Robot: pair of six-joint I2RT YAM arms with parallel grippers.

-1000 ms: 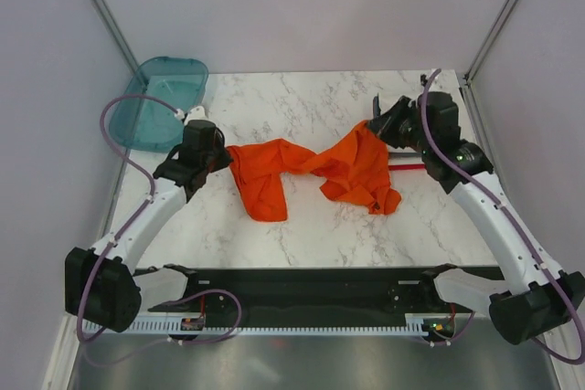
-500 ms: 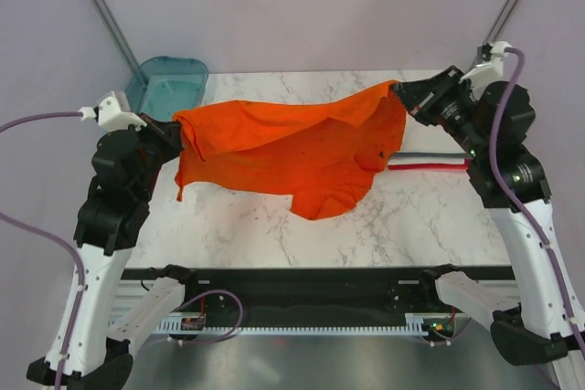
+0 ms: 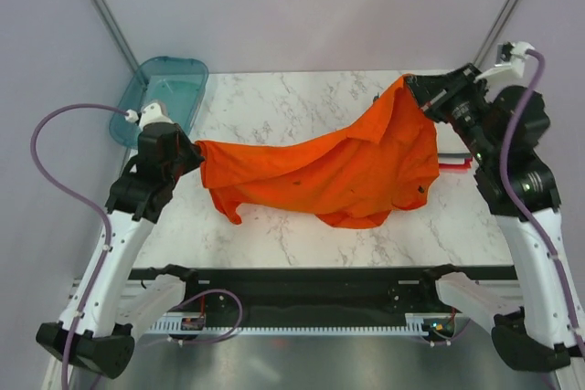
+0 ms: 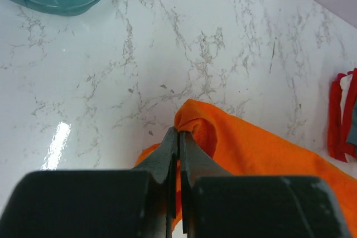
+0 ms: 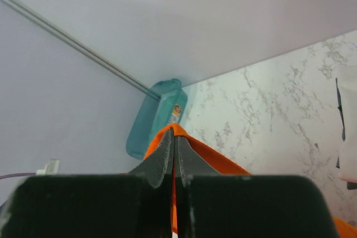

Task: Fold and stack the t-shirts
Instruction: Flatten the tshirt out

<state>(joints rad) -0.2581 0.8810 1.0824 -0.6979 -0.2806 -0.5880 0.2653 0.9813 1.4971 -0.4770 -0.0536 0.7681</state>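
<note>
Overhead, the white marbled desk (image 3: 302, 102) fills the space between my two arms, and the orange t-shirt (image 3: 338, 166) hangs stretched across it, one corner pinched at each side. The cloth runs from lower at my left to higher at my right, so it slopes upward across the view. Its middle sags in loose folds, and the lower hem seems to brush the desk near the front, though I cannot tell for certain that it touches.

The teal tray (image 3: 169, 89) sits at the far left corner of the desk, apart from the shirt. At the right edge, just beside the hanging cloth, only a red sliver of the folded shirts (image 3: 454, 163) shows. My left wrist camera catches the same red edge far off to its right.

My left pincer (image 3: 194, 151) is clamped on a bunched corner of the orange t-shirt, its two fingers pressed together with cloth between them, well above the marble. My right pincer (image 3: 413, 89) is likewise closed tight on the opposite corner, raised high, with an orange peak poking out past the fingertips.
</note>
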